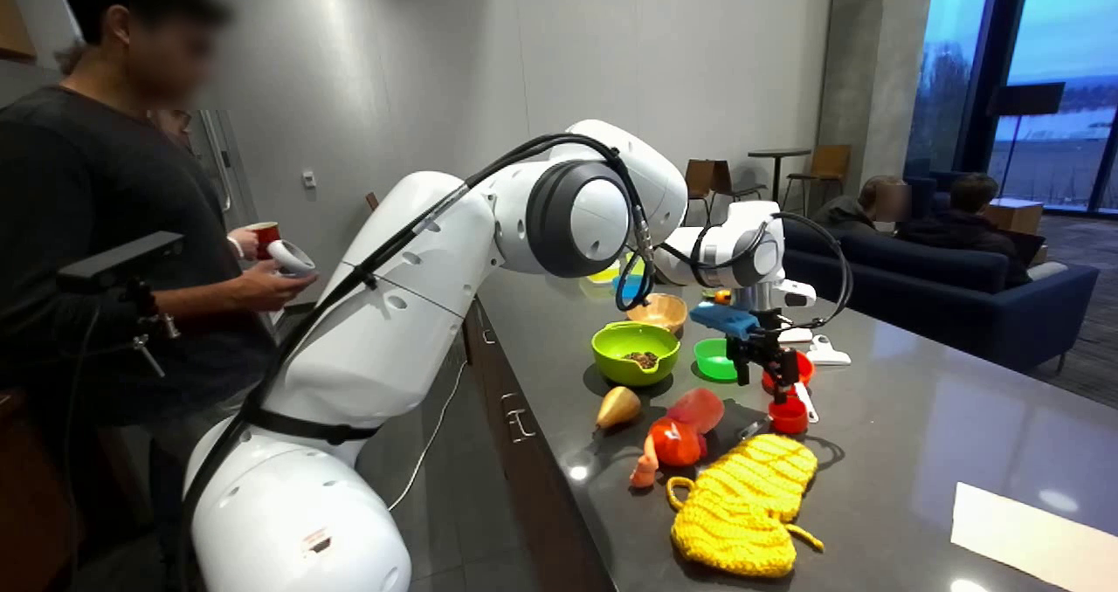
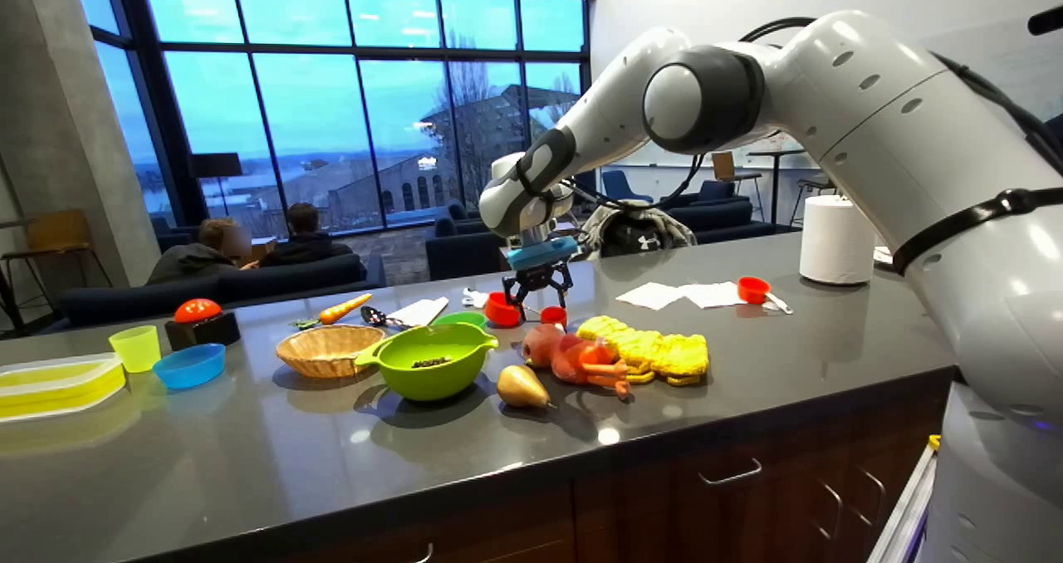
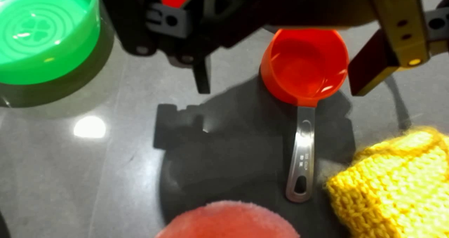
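My gripper [image 3: 282, 87] is open and empty, above the grey counter. It also shows in both exterior views [image 1: 762, 389] [image 2: 543, 309]. A small red measuring cup [image 3: 305, 62] with a metal handle [image 3: 301, 153] lies below, between the fingers in the wrist view. The right finger [image 3: 372, 64] lines up close to its rim; I cannot tell whether they touch. The left finger [image 3: 202, 76] stands well apart from it. A larger red cup [image 2: 501, 310] is beside the gripper. A small green bowl [image 3: 84, 62], a yellow knitted mitt [image 3: 396, 189] and a fuzzy red thing [image 3: 228, 222] lie around.
A lime green bowl [image 2: 428, 380] holding brown bits, a pear [image 2: 523, 387] and a wicker basket [image 2: 320, 359] stand nearer the counter edge. Another red cup [image 2: 753, 289] lies by white papers near a paper towel roll [image 2: 836, 239]. A person [image 1: 113, 182] stands beside the arm.
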### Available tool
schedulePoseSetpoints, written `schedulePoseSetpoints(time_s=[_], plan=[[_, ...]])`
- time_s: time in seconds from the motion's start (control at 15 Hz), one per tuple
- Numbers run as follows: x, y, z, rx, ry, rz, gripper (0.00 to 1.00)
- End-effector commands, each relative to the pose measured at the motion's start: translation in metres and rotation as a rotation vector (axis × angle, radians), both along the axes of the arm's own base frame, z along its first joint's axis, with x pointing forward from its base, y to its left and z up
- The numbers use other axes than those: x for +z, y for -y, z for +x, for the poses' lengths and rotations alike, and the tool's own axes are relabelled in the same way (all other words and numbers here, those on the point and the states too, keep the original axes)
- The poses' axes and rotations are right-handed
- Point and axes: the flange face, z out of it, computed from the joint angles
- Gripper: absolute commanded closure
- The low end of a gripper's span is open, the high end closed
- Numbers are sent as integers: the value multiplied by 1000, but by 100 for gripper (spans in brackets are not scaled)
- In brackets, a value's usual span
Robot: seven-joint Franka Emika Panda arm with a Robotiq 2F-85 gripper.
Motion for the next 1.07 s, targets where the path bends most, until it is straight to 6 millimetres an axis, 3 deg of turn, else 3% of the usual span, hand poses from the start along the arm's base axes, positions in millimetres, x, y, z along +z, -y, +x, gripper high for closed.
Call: schedulePoseSetpoints(time_s=[0.0, 0.73, 1.0], plan=[[1, 0, 0, 0, -1, 0, 0], [0, 0, 0, 0, -1, 0, 0], [-7, 2, -18, -15, -5, -8, 0]])
